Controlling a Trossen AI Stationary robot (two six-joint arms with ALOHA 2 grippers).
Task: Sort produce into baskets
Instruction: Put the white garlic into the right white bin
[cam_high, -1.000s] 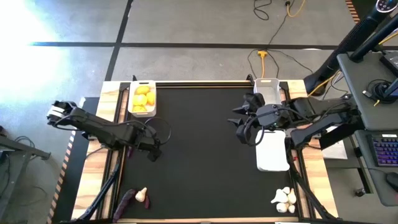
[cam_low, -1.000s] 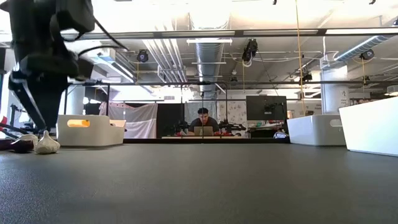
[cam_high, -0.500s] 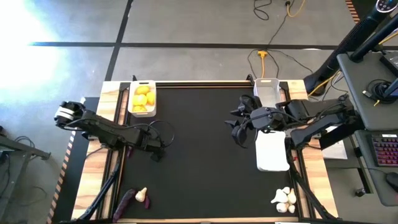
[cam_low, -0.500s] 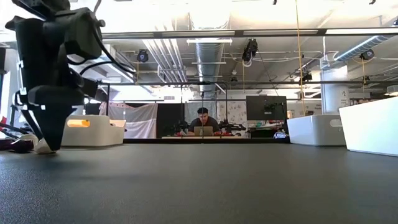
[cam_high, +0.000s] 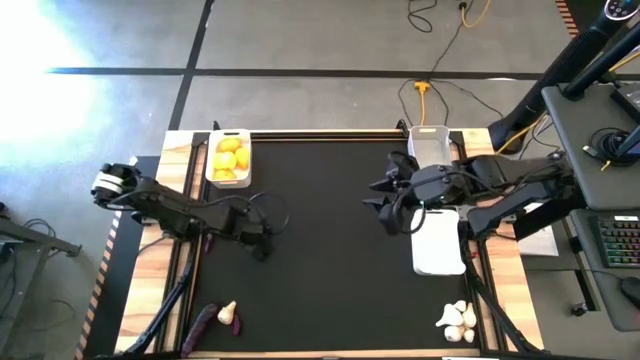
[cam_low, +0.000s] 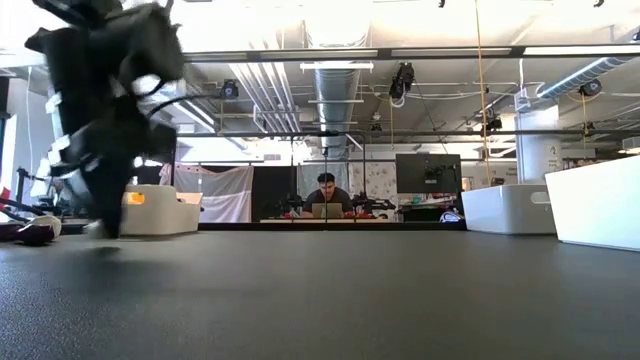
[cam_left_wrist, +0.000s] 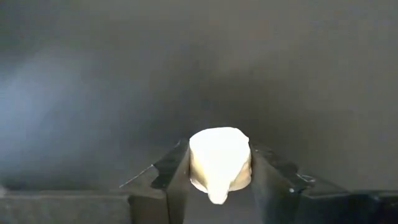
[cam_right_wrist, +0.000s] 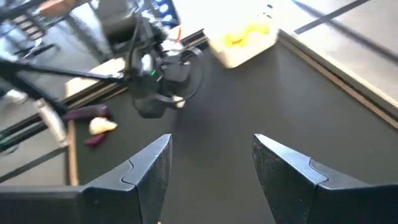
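Left gripper (cam_left_wrist: 219, 186) fingers (cam_left_wrist: 176, 171) clasp a garlic bulb (cam_left_wrist: 219, 160), its base hidden.

Garlic bulb (cam_left_wrist: 219, 155) between left tool's (cam_left_wrist: 217, 171) fingers

Your high view looks straight down on the whole black table (cam_high: 330, 240), with bare floor filling the upper part of the frame. Your low view sits at table-top height and faces level across the mat into the room, where a person (cam_low: 325, 195) sits far off at centre frame. The left wrist view is pressed very close, with little but a white garlic bulb (cam_left_wrist: 219, 158) between its own fingers. The right wrist view looks from higher up across the mat; it shares with the high view the bin of yellow fruit (cam_right_wrist: 244, 38) (cam_high: 229, 158) and, probably, the left arm (cam_right_wrist: 152, 87) (cam_high: 190, 212).
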